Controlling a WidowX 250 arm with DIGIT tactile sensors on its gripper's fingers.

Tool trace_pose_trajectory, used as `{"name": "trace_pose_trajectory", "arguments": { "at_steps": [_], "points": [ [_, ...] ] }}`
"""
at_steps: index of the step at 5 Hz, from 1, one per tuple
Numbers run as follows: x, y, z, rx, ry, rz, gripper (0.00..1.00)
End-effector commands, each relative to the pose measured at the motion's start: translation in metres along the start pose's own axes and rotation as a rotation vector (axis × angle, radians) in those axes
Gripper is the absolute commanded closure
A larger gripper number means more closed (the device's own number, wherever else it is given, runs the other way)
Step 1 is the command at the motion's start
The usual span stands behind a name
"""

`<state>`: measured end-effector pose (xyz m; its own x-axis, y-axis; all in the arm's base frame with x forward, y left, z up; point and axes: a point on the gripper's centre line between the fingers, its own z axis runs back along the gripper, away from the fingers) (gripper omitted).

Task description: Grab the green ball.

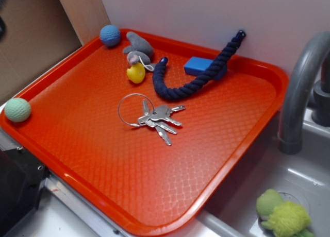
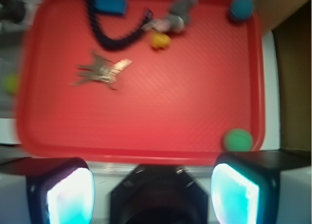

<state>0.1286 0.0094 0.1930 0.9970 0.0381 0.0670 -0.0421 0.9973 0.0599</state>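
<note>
Exterior view: a small pale mint-green crocheted yarn ball [image 1: 17,109] was seen at the left edge of a big orange-red plastic tray [image 1: 154,196], pushed up against the raised rim. A small blue crocheted ball [image 1: 110,35] was seen far off at the back corner of the tray. A bunch of silver keys on a ring [image 1: 152,117] was laid near the middle. A dark blue rope [image 1: 198,74], a little blue block [image 1: 198,65], a small yellow duck [image 1: 136,72] and a grey soft toy [image 1: 138,46] were placed near the back. A fuzzy lime-green plush toy [image 1: 282,214] was left down in the grey sink, off the tray. The gripper could not be seen from here.

Wrist view: the picture was blurred. The gripper [image 2: 152,190] was seen at the bottom, outside the near edge of the tray, with its two fingers [image 2: 234,190] held wide apart and nothing between them. The green ball [image 2: 238,139] was found in the tray's near right corner, just ahead of the right finger and off to the right of the gap. A short move forward and to the right is judged to be needed. The fingertips were cut off by the bottom edge, and the gripper was well above the tray.
</note>
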Motion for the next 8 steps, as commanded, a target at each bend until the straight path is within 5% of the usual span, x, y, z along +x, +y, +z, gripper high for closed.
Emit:
{"name": "trace_pose_trajectory", "arguments": {
  "at_steps": [1,2,4,6,8],
  "points": [
    [0.004,0.035,-0.049,0.002,-0.049,-0.247,0.00],
    [0.001,0.053,-0.099,0.025,0.040,-0.278,0.00],
    [-0.008,0.077,-0.142,0.052,0.103,-0.239,0.00],
    [-0.029,0.107,-0.159,0.205,0.166,-0.182,0.00],
    [-0.031,0.110,-0.169,0.306,0.209,-0.152,1.00]
  ]
}}
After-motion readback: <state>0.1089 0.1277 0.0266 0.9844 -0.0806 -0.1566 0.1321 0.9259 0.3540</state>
